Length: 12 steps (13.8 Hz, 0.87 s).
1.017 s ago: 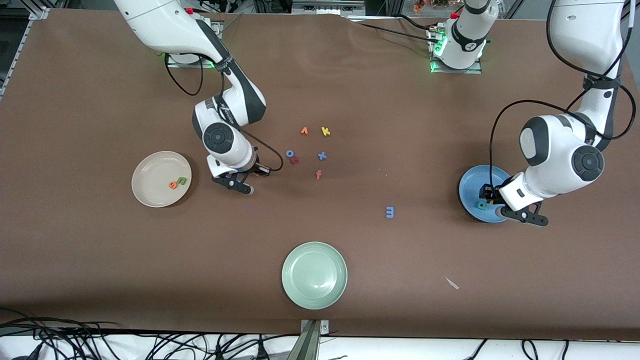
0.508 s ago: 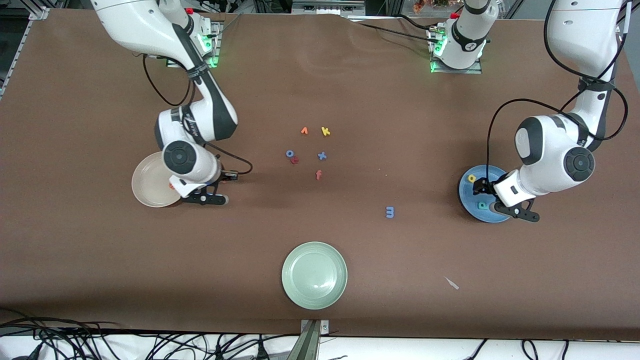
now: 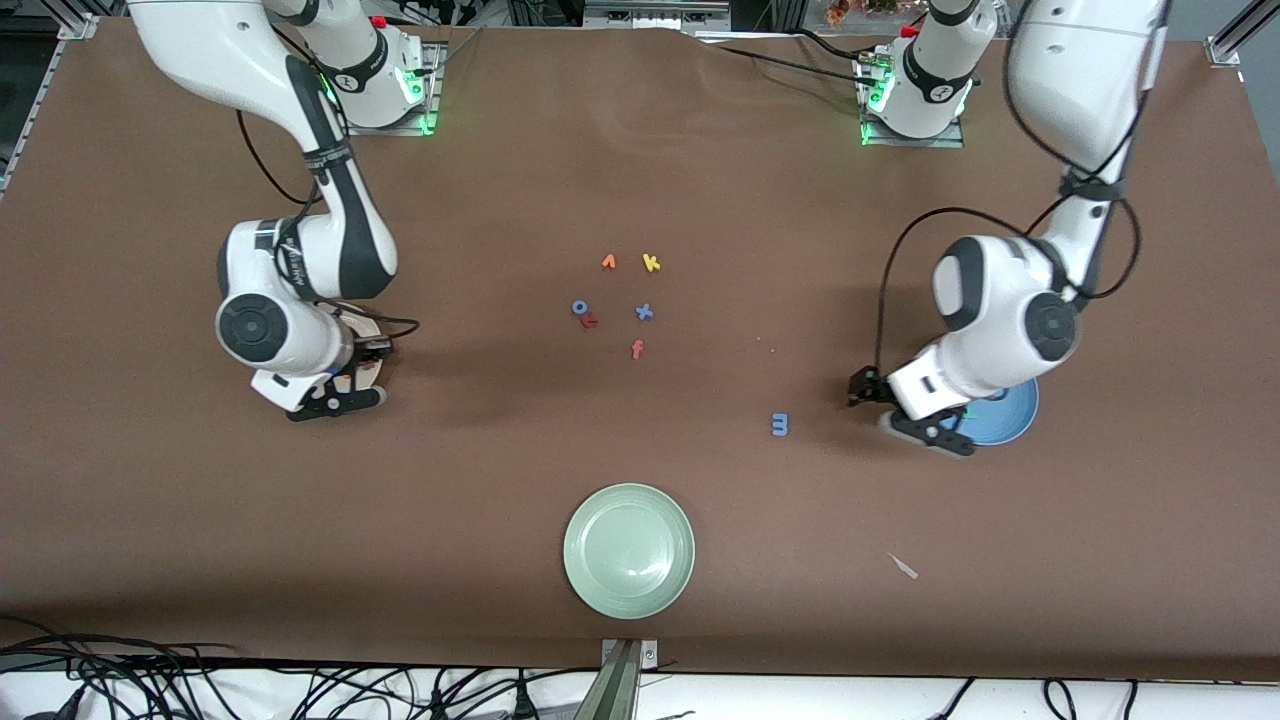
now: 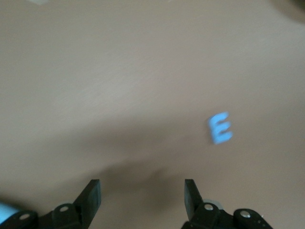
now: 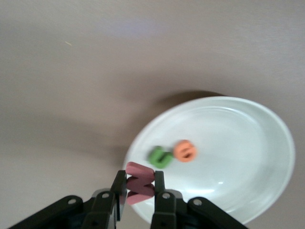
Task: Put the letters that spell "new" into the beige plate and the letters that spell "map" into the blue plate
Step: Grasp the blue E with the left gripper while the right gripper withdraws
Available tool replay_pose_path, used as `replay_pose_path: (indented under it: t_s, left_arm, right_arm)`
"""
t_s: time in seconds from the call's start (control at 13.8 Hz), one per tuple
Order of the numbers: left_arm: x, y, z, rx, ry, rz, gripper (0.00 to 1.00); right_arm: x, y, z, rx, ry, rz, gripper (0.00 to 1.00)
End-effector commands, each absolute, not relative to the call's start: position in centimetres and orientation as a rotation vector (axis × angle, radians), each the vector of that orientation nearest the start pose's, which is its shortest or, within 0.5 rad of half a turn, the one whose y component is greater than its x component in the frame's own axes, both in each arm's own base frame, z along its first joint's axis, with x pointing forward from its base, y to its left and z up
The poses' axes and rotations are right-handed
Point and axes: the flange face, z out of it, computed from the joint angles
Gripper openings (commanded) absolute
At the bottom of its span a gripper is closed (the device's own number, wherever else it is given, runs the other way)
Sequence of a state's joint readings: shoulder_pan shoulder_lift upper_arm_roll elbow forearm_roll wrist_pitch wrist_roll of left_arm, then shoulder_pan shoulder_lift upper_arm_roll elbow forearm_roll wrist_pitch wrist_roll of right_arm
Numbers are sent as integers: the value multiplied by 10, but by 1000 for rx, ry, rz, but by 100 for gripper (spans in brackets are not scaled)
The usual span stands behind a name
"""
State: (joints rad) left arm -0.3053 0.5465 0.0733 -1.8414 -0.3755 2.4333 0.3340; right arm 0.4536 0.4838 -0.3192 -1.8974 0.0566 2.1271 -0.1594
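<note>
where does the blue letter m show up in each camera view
Front view: the blue m lies on the brown table, between the pale green plate and the blue plate.
Left wrist view: the blue m lies ahead of the open left gripper.
Right wrist view: not in it.
Shared landmark: the brown table.

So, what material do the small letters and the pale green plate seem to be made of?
The blue m and the salmon-red w held in the right hand look like foam: thick, matte, soft-edged, with no shine. The pale green plate looks like glazed ceramic or hard plastic, because its smooth surface has a faint gloss; the pictures cannot settle which.
</note>
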Motion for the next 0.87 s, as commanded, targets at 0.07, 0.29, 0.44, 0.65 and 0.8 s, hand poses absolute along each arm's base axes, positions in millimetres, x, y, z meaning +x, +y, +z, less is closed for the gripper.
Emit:
replay_pose_path:
  t_s: [0.07, 0.29, 0.44, 0.65, 0.8]
  left_arm:
    - [661, -207, 219, -3328, 457, -166, 78]
    - [651, -248, 208, -3346, 308, -152, 77]
    - [647, -252, 196, -3339, 310, -142, 77]
    - [634, -264, 181, -3332, 323, -90, 77]
    - [621, -266, 169, -3325, 314, -38, 78]
  right_arm:
    - [591, 57, 230, -3147, -584, 389, 21]
    - [591, 62, 231, -3131, -545, 410, 100]
    - [597, 74, 242, -3123, -495, 389, 100]
    - [601, 107, 258, -3133, -424, 400, 100]
    - [603, 143, 276, -3157, -352, 411, 100]
